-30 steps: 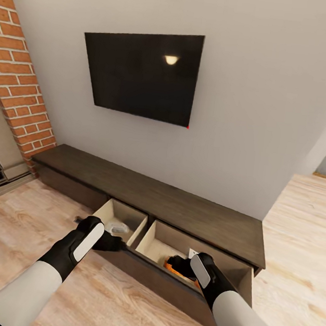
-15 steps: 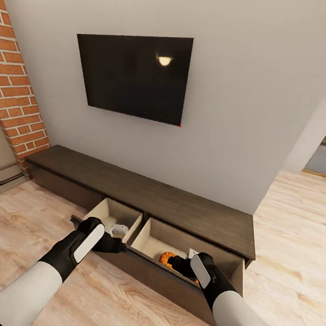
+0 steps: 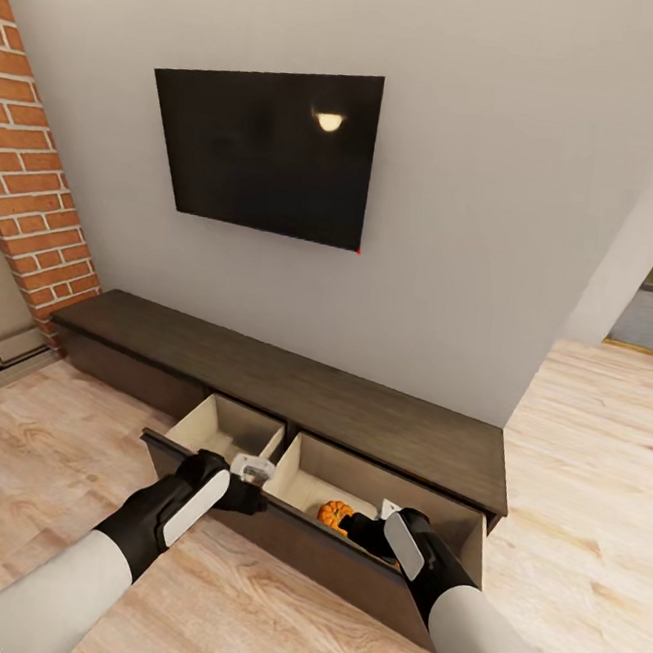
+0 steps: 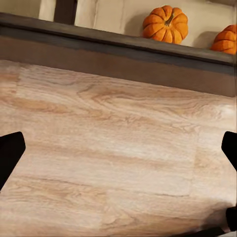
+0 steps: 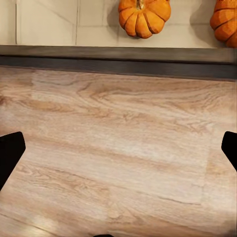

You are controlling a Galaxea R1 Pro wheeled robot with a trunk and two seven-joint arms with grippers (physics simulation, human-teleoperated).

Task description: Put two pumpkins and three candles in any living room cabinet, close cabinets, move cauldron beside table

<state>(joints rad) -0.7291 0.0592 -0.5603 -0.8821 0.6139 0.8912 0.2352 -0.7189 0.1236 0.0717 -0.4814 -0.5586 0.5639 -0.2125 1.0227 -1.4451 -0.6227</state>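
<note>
Now the left gripper (image 3: 250,483) has moved in to the open cabinet (image 3: 290,388) drawer front; camera steady. Both pumpkins (image 4: 165,23) inside. Both claws spread, empty, so closing looks next.

even soft light, lamp glare on tv (image 3: 330,122), edges warped.

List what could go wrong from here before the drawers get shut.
1. Both pumpkins lie loose in the open right-hand drawer; a hard push could roll them about.
2. The right tool hangs right at that drawer's front edge, so shutting it may pinch or snag the arm.
3. The left tool sits at the divider between the two open drawers and may get in the way.
</note>
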